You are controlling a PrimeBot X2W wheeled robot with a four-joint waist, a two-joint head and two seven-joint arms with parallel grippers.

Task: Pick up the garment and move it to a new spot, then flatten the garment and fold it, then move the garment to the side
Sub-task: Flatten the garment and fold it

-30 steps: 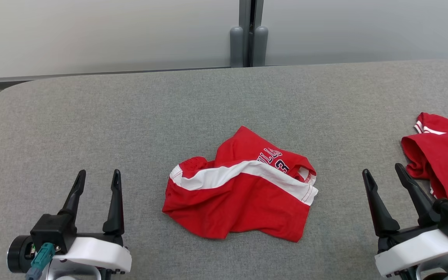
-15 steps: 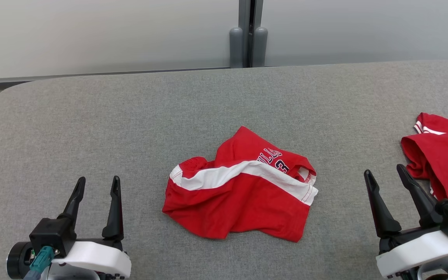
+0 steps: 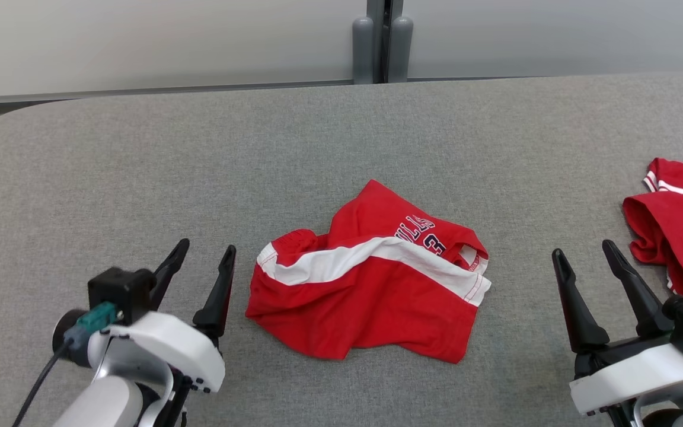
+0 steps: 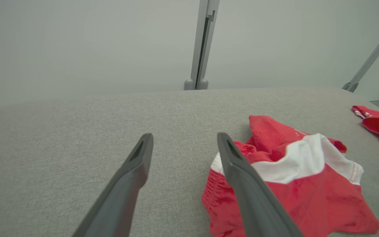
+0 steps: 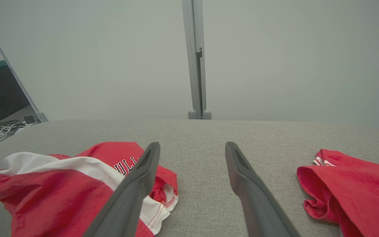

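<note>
**Two red garments, one target: where the pick-up could slip**

Head view: the garment (image 3: 371, 279) lies crumpled near the middle of the grey counter (image 3: 140, 154), red with a white band and dark lettering, folded over itself; the left gripper (image 3: 206, 246) sits just beside its left edge, jaws spread wide and holding nothing; the right gripper (image 3: 581, 249) stands well apart from it on the other side, jaws equally wide and empty, near a second red garment (image 3: 682, 231) at the counter's right edge. The likeliest mistake, I judge, is the right arm taking that nearer cloth instead of the one in the middle; the two match in colour.

Left wrist view: the garment's gathered edge sits behind the right-hand jaw, while the other jaw is over bare counter; closing here would probably pinch one loose layer, or nothing, so the cloth could slip out in the lift; a low approach could also shove the heap along the counter rather than get under it.

Right wrist view: the jaws point at bare counter between the two garments, touching neither; the crumpled one shows several overlapping layers at its near corner; gripping a fold rather than a true corner would, in my judgement, leave it twisted at the new spot and make flattening harder; dragging it sideways could also snag the second garment.
</note>
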